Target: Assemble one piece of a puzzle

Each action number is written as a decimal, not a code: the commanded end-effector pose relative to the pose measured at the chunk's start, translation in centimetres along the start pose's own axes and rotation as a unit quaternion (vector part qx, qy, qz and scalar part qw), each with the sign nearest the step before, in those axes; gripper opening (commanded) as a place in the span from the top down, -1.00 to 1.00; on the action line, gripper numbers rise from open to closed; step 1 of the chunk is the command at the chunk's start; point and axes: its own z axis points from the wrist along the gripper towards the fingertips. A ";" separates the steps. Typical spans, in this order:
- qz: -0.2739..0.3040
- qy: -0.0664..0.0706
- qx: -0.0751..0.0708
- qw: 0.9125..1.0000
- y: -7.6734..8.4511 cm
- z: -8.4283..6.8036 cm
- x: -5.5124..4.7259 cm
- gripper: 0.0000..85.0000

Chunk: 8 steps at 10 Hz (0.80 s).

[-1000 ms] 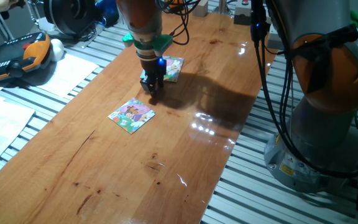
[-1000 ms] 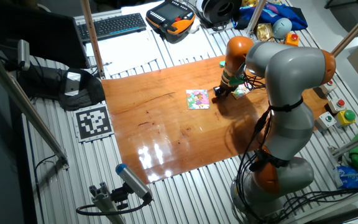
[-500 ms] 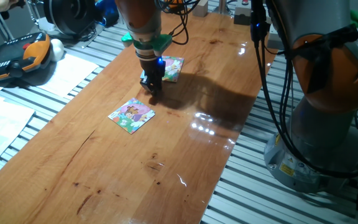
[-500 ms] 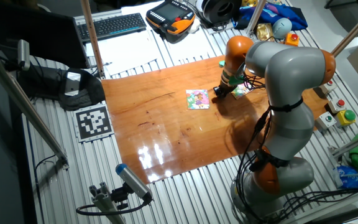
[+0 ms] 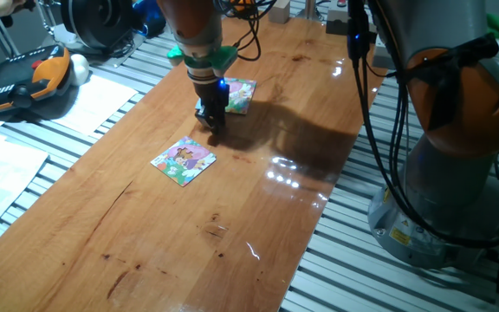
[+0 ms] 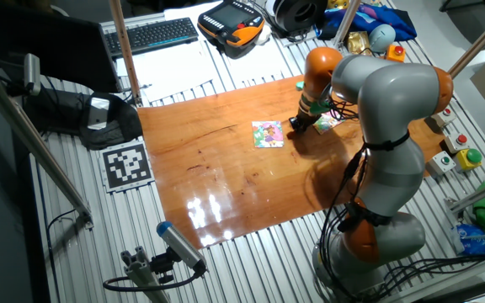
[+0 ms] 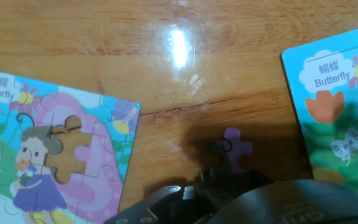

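The puzzle (image 7: pixel 107 158), a purple, pink and yellow cartoon board, lies flat on the wooden table with an empty piece-shaped hole near its middle. It also shows in the fixed views (image 5: pixel 184 160) (image 6: pixel 267 134). The piece (image 7: pixel 234 149), small and purple, sits just right of the puzzle. Its lower end is caught between my gripper's dark fingertips. My gripper (image 7: pixel 229 182) (image 5: pixel 212 123) (image 6: pixel 295 124) stands low over the table between the two boards, shut on the piece. The piece cannot be made out in the fixed views.
The other square board (image 7: pixel 334 106) (image 5: pixel 239 95) lies just beyond the gripper. A teach pendant (image 5: pixel 24 78) and papers (image 5: pixel 93 100) lie off the table's left side. The robot base (image 5: pixel 457 173) stands at the right. A tag sheet (image 6: pixel 126 164) lies by the table's end.
The gripper has not shifted. The boards have not moved.
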 end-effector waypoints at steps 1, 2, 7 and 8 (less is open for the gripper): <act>0.000 0.000 0.000 1.000 0.0 0.0 0.1 1.00; 0.004 -0.001 0.000 1.000 0.0 0.0 0.1 1.00; 0.008 -0.008 0.009 1.000 0.0 -1.6 -0.2 1.00; 0.010 -0.011 0.006 1.000 0.2 -1.8 -0.2 1.00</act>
